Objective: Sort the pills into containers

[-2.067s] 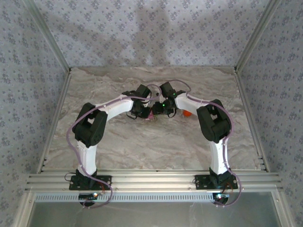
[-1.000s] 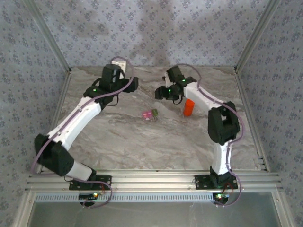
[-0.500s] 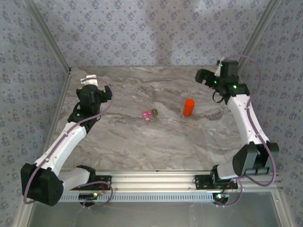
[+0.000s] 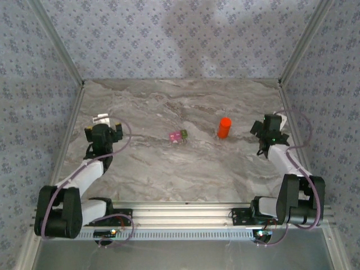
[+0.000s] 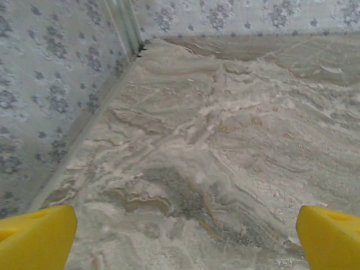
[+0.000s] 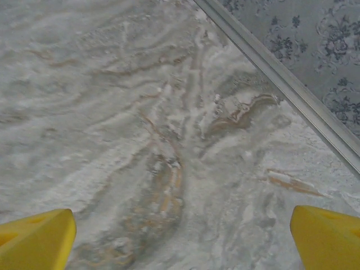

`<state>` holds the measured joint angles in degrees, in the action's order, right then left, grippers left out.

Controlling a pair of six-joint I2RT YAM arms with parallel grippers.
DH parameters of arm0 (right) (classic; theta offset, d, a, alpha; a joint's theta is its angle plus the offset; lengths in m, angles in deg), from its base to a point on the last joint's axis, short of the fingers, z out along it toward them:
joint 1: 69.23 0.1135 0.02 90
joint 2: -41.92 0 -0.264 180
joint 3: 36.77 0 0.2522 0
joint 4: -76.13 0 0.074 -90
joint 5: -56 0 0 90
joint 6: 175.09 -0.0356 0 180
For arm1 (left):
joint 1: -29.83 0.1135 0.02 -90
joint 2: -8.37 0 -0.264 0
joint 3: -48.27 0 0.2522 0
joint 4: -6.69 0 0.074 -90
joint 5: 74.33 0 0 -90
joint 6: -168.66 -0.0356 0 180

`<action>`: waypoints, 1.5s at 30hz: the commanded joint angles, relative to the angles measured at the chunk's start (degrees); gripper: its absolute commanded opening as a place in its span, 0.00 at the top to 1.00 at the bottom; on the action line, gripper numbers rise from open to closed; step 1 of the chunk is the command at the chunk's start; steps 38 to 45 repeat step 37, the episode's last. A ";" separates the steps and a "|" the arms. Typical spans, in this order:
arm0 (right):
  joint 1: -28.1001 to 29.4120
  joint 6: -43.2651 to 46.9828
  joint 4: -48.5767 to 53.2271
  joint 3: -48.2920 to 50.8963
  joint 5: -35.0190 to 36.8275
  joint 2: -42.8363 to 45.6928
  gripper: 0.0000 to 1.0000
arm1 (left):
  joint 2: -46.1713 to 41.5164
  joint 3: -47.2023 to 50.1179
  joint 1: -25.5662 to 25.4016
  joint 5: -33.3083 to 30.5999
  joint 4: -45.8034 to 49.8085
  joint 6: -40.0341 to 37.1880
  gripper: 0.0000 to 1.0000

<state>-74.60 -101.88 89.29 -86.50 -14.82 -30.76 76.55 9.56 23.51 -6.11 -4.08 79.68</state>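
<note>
Overhead: left end effector [image 4: 103,131] and right end effector [image 4: 269,129] at opposite sides of the bench [image 4: 169,171], two in all, both spread wide and holding nothing. Between them, well apart from either: one joined pair of containers [image 4: 178,135], tiny and translucent, a pink-magenta cube touching an olive-green one; contents too small to tell. Closer to the right end effector: one upright orange bottle [image 4: 224,127]. Up close on the wrist cameras: yellow fingertips [image 5: 36,236] at the lower corners, marbled bench between, wall rail [image 6: 281,73] beyond.
</note>
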 commanded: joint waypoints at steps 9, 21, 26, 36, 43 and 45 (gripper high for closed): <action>1.83 12.44 -51.16 19.18 -7.82 -8.10 0.00 | 16.64 6.52 2.36 9.43 -29.63 -2.15 0.00; 4.68 17.78 -49.02 14.66 -12.62 -15.03 0.00 | 19.80 0.98 7.31 19.36 -21.66 0.52 0.00; 5.37 18.59 -49.83 15.03 -12.22 -15.05 0.00 | 19.87 0.96 7.34 19.44 -21.45 0.55 0.00; 3.74 17.94 -48.26 14.23 -16.19 -15.08 0.00 | 19.93 0.95 7.36 19.50 -21.60 0.55 0.00; 3.72 17.93 -48.28 14.33 -16.10 -14.91 0.00 | 19.81 1.10 7.37 19.50 -21.69 0.52 0.00; 3.72 17.93 -48.28 14.33 -16.10 -14.91 0.00 | 19.81 1.10 7.37 19.50 -21.69 0.52 0.00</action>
